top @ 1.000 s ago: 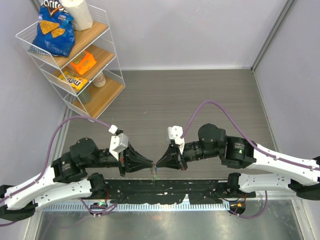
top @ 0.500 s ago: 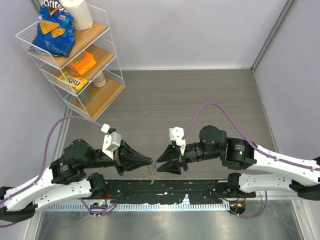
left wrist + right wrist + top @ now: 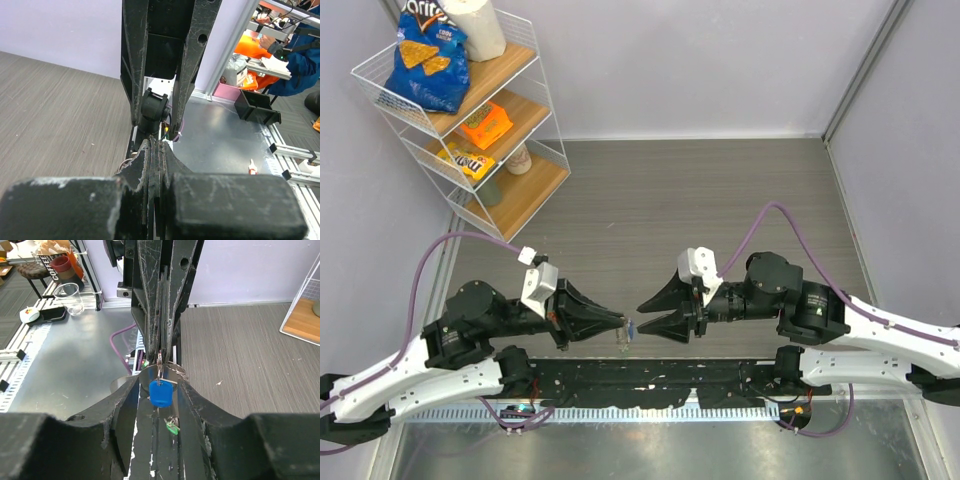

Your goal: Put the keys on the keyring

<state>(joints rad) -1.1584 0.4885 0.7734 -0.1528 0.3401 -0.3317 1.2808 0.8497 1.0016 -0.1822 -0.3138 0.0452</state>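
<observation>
My right gripper (image 3: 640, 315) stands open, its two fingers spread with nothing clamped between them, pointing across the gap toward my left arm. Straight ahead of it, tip to tip and very near, my left gripper (image 3: 621, 324) is pinched fully shut on a thin piece of metal that I take for the keyring (image 3: 173, 369). I can't cleanly separate the loop's wire from a key's blade at the pinch. From that pinch the blue key (image 3: 161, 393) hangs straight down, long axis vertical and head at the top. In my right wrist view it dangles squarely in the gap between my own open fingers, touching neither as far as I can see. The loop arcs off to one side just above the blue head. Lower down, a little off the same line, sits the green key (image 3: 171, 427). I can't tell whether it dangles from the loop or lies on what is beneath. The relation that matters, as I judge it, is that the hanging metal lies dead ahead of my right fingers and across their closing direction, so the right arm is the free one and already lined up. From above, the blue head shows just off my right fingertips, on the left gripper's side.
</observation>
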